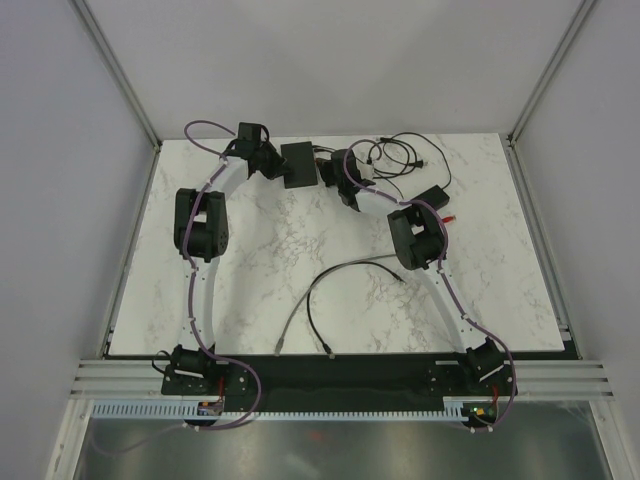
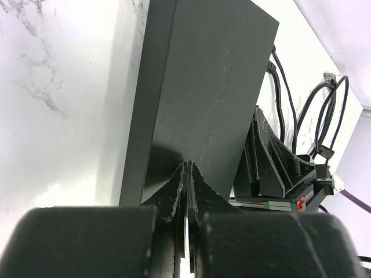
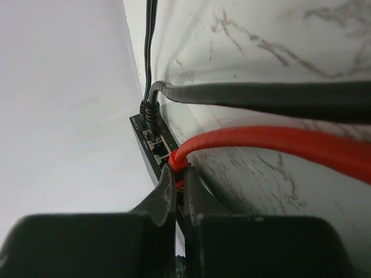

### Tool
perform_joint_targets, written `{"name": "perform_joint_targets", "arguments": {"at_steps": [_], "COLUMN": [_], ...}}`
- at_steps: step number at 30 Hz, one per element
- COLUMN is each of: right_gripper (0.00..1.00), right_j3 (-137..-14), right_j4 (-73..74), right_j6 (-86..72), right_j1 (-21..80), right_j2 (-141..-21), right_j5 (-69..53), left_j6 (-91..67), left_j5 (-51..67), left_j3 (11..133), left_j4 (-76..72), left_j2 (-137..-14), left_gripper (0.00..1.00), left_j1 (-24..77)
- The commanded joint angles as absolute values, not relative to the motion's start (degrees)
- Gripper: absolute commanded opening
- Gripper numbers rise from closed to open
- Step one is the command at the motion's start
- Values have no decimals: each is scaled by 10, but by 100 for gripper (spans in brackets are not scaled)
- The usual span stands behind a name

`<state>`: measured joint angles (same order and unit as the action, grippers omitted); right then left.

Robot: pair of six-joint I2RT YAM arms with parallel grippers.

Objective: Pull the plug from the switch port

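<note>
Red plug [image 3: 180,162] sits at the row of sockets on the switch [image 3: 152,152], and as far as the right wrist view shows it is seated in its port, not yet drawn out. The switch lies flat on the marble table [image 1: 250,290] near the far edge, between the two wrists. The right gripper [image 3: 178,171] has its jaws closed almost fully, pinching the plug right where the red cable [image 3: 278,145] bends into the socket face. Just beside it, a black cord [image 3: 149,69] occupies another socket farther along the same edge, and a thick dark cable [image 3: 261,98] lies across the table behind.

The left gripper [image 2: 186,168] has its jaws shut with nothing between them, and the tips rest on the flat top of the switch, seemingly pinning the box down.

By this reading the approach and the grasp are done, and the bracing is in place. What remains is the pull itself: drawing the plug straight back from the port until it is clear. The latch tab is hidden between the jaws, so it cannot be told whether it is pressed. A power adapter [image 1: 432,195] and two loose cables [image 1: 310,300] lie well apart from the work.
</note>
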<state>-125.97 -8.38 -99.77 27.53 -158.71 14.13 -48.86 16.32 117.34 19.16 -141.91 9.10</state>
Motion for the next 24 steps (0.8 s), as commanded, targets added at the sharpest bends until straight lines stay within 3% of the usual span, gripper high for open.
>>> {"name": "perform_joint_targets", "arguments": {"at_steps": [1,7,15,24], "right_gripper": [0,0,0,0], "right_j3": [-1266,-1308,-1154,-1252], "right_j4": [-35,39,-125,-63], "right_j6": [-980,-839,-1052,-998], "right_j1": [260,259,264,248], "right_j2": [-1586,-1583,-1567,-1590], "right_j5": [185,217,181,221], "left_j6": [-485,-487,-489,-492], "left_j5": [113,117,114,117], "left_j3": [1148,1148,1146,1144], "left_j4": [265,265,265,265], "left_j2": [-1426,-1429,-1429,-1429], "left_gripper": [2,2,2,2], "left_j1": [93,93,93,93]}}
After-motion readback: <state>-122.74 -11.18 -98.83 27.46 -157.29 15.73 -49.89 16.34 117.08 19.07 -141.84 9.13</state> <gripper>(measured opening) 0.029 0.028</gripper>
